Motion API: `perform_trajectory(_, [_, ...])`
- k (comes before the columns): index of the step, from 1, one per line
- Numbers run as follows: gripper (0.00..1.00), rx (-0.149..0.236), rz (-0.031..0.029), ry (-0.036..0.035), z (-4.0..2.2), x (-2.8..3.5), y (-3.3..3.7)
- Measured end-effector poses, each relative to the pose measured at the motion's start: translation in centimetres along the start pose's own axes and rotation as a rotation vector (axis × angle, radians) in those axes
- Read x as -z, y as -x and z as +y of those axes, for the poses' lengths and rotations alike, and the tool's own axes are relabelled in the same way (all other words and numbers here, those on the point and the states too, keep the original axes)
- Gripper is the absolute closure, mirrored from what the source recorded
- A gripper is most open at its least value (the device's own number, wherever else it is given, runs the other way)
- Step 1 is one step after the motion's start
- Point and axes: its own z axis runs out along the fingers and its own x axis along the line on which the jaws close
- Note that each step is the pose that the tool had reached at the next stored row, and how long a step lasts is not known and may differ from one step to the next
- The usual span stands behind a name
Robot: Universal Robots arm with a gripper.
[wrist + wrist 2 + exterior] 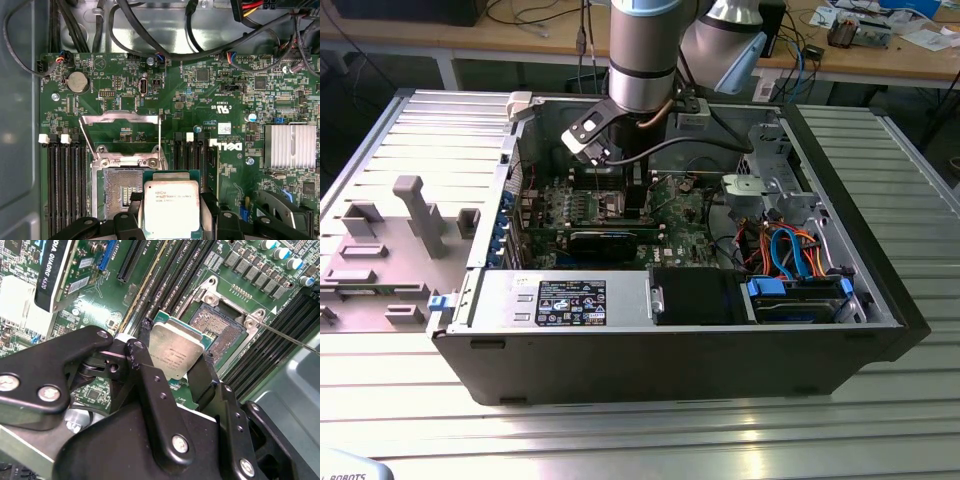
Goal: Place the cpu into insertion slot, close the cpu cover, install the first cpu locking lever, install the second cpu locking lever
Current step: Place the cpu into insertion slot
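Holding: gripper [172,362] clamped on the cpu [176,350] by its edges.
Slot: insertion slot [220,327] bare, just beyond the fingertips, lower down.
Cover: cpu cover [122,119] raised clear.
Care: probably needs the chip level and corners matched to the slot.

Robotics lab: aluminium-profile table [640,430], cable-strewn wooden workbench [470,40], opened computer case [670,365].
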Motion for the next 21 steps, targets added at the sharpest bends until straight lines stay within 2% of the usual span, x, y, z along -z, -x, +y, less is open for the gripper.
perform_trajectory(21, [0.46, 0.0, -0.0005, 0.0001, -0.01, -0.57, -0.02])
